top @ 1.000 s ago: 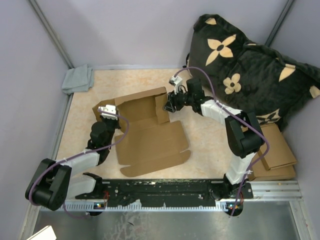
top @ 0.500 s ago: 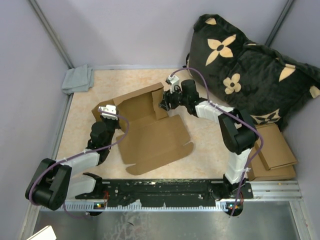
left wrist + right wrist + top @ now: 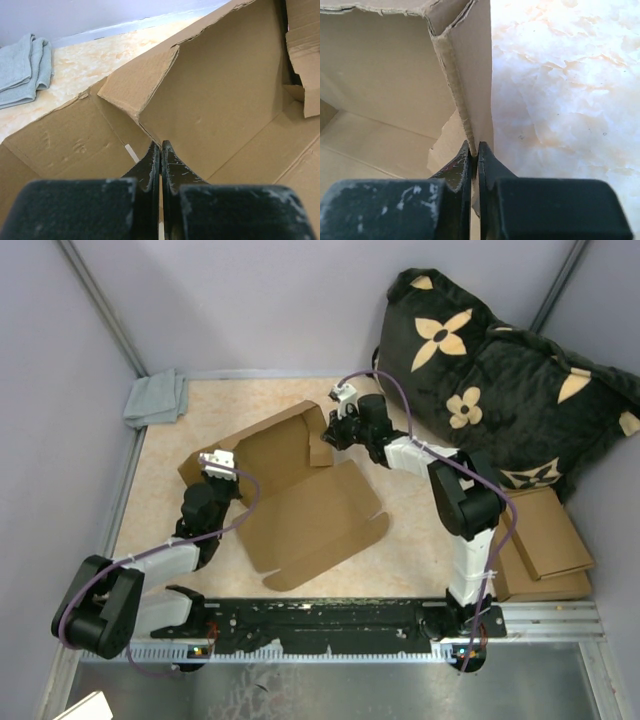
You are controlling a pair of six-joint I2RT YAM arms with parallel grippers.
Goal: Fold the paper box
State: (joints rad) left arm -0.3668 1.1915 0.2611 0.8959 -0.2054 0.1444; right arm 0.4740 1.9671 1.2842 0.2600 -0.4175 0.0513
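While the plain brown die-cut cardboard box [image 3: 300,510] sits half-erected on the tan table [image 3: 405,540], left of the black flower-print cushion [image 3: 480,370], both tools grip it: right tool [image 3: 474,147] clenched on the wall nearest the cushion, left tool [image 3: 160,148] pinched on the wall farthest from it.

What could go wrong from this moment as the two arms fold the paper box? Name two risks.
1. The right gripper pinches only the thin edge of a raised wall of the paper box. It could slip off and let the wall fall.
2. The left gripper is clamped at the box's other end, so pulling the two apart may tear the cardboard.
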